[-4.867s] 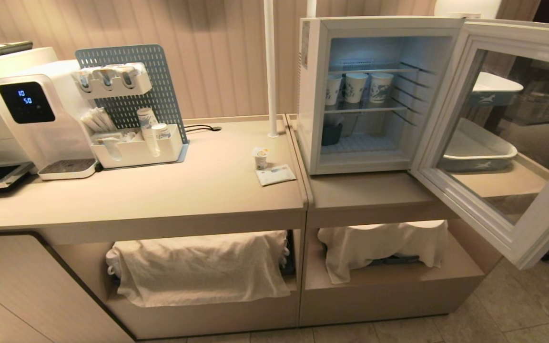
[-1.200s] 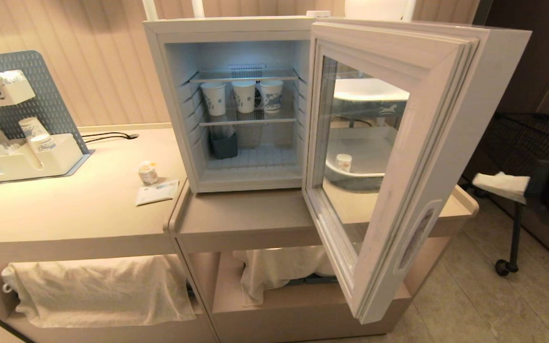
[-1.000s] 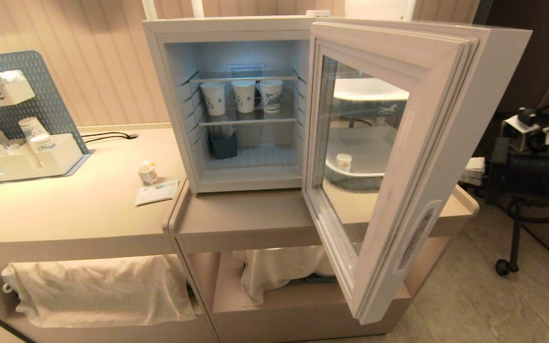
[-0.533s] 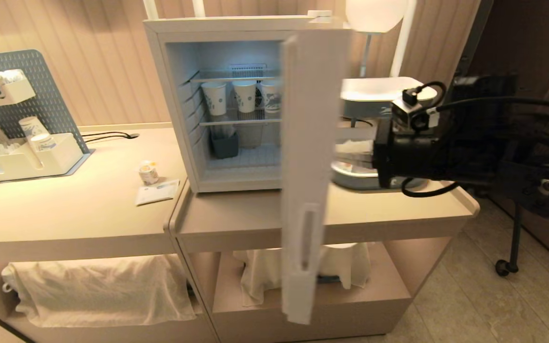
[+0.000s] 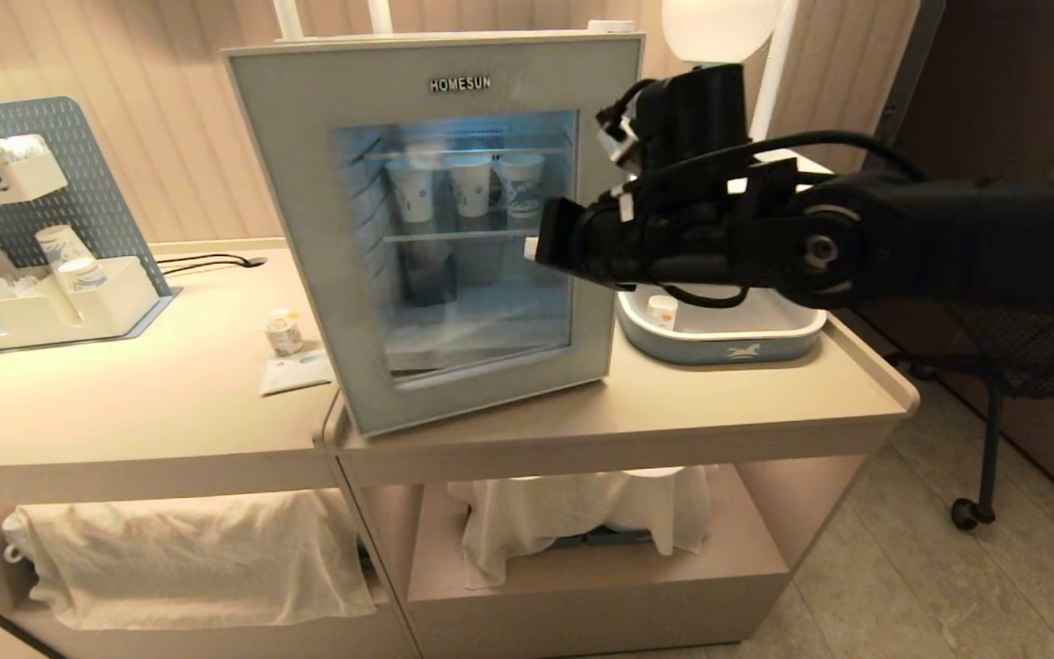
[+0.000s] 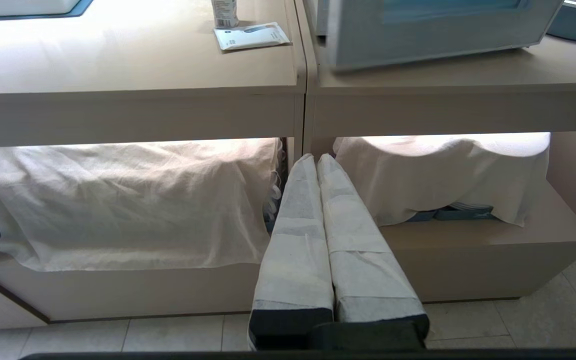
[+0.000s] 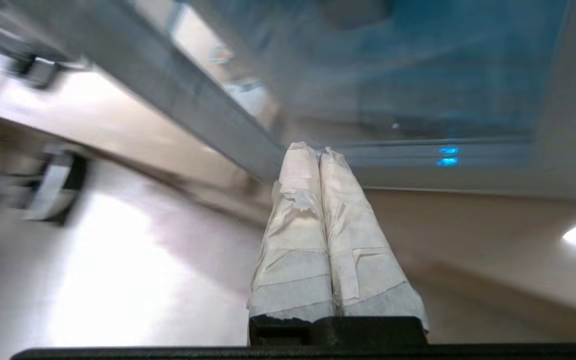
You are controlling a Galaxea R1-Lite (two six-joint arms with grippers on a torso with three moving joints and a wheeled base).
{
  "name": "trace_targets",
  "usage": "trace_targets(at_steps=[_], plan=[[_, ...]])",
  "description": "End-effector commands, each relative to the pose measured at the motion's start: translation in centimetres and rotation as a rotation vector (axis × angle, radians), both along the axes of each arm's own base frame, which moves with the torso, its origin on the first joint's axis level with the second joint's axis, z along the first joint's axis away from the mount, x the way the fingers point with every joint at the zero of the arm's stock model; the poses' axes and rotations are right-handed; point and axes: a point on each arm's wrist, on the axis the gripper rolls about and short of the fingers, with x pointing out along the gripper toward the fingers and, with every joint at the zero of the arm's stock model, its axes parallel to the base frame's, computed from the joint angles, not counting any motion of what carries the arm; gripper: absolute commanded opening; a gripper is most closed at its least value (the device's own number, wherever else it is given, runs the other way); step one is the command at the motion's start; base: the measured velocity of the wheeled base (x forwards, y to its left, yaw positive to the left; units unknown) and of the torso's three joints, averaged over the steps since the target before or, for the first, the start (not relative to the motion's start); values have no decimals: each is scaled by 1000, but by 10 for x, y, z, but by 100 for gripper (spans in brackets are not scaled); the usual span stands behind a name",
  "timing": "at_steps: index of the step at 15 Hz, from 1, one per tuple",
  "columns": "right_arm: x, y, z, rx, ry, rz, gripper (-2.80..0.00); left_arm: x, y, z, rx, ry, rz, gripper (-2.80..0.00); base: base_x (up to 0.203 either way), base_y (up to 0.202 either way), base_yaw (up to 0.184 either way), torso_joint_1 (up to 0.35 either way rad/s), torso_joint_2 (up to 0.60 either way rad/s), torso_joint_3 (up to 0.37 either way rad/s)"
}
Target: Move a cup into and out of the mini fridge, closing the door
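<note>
The right end effector (image 5: 536,245), fingers pressed together and empty, is held against the nearly shut door (image 5: 454,229), hinge side lying rightward, so basically one leftward-inward push is needed.

1 mini fridge (image 5: 307,229) holding 3 paper cups (image 5: 470,183), 2 small cups (image 5: 285,331), 2 trays (image 5: 728,348), 2 cloths (image 5: 188,563).
</note>
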Motion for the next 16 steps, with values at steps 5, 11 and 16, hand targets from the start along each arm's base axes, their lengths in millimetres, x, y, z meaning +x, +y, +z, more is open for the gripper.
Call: trace_targets(at_steps=[5, 11, 16], plan=[[-8, 18, -24, -304, -133, -136, -280, 0, 0, 0, 0, 1, 0, -280, 0, 0, 0, 0, 0, 0], [-120, -120, 92, -267, -312, -530, -280, 0, 0, 0, 0, 1, 0, -280, 0, 0, 0, 0, 0, 0], [-333, -286, 108, -185, -525, -1023, -280, 0, 0, 0, 0, 1, 0, -280, 0, 0, 0, 0, 0, 0]])
